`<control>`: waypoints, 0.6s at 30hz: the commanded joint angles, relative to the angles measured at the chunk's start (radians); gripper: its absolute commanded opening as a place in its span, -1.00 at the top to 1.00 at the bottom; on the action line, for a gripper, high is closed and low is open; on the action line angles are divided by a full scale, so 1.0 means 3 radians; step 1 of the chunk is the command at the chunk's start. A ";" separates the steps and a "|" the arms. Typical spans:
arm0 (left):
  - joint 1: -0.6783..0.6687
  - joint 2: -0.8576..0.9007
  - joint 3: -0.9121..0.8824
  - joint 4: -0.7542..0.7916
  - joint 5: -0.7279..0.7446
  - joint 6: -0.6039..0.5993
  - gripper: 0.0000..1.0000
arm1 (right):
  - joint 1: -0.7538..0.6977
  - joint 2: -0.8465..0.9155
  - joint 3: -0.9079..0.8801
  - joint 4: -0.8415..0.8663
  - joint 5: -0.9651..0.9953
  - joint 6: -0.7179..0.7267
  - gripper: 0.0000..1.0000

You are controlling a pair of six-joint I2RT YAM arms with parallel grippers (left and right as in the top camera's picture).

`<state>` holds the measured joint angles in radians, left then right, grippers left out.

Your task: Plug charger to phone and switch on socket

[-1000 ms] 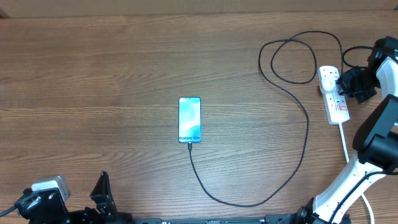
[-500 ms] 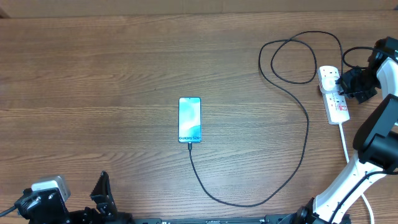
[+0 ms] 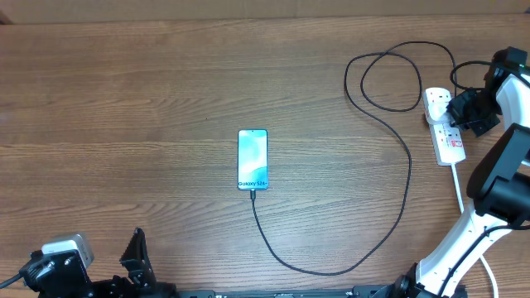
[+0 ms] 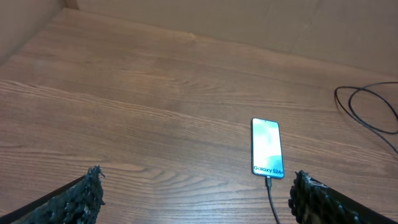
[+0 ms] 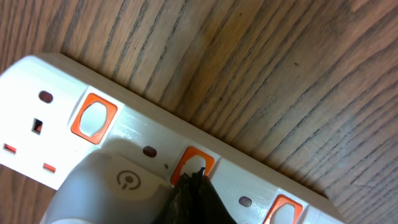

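- The power strip (image 3: pixel 445 126) lay at the right edge of the table (image 3: pixel 124 99), and there was the right gripper (image 3: pixel 465 110) right down on it!
- Its fingers (image 5: pixel 194 190) looked pressed together into one dark tip, touching the middle switch (image 5: pixel 193 163) of three orange ones seen by the wrist camera.
- A white plug body (image 5: pixel 115 183) sat in the strip just beside that tip.
- The right arm (image 3: pixel 497 178) rose from the near right corner and bent over toward the strip.
- One black cable (image 3: pixel 409 178) left the strip, made a loop, and swept round to the phone's near end.
- One phone (image 3: pixel 252 159) lay mid-table, screen up and lit.
- The left gripper (image 4: pixel 196 180) hung high at the near left, fingers wide apart and empty, well apart from the phone.
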<state>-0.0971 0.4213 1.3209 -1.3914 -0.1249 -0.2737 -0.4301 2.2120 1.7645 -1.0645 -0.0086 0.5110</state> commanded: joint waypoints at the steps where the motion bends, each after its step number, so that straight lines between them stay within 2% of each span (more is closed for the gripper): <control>1: 0.0020 -0.0039 -0.0011 0.0008 -0.0042 0.0017 -0.99 | 0.0189 0.0198 0.0006 0.0041 -0.0237 -0.0078 0.92; 14: 0.0020 -0.0039 -0.0011 0.0008 -0.0042 0.0017 -0.99 | 0.0178 0.0458 0.0014 -0.0048 -0.0313 -0.0235 0.92; 18: 0.0020 -0.0039 -0.0011 0.0008 -0.0042 0.0017 -1.00 | 0.0117 0.0440 0.0144 -0.0258 -0.0203 -0.0231 0.92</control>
<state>-0.0971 0.4213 1.3209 -1.3914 -0.1249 -0.2737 -0.4229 2.2452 1.8095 -1.1213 0.0048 0.4580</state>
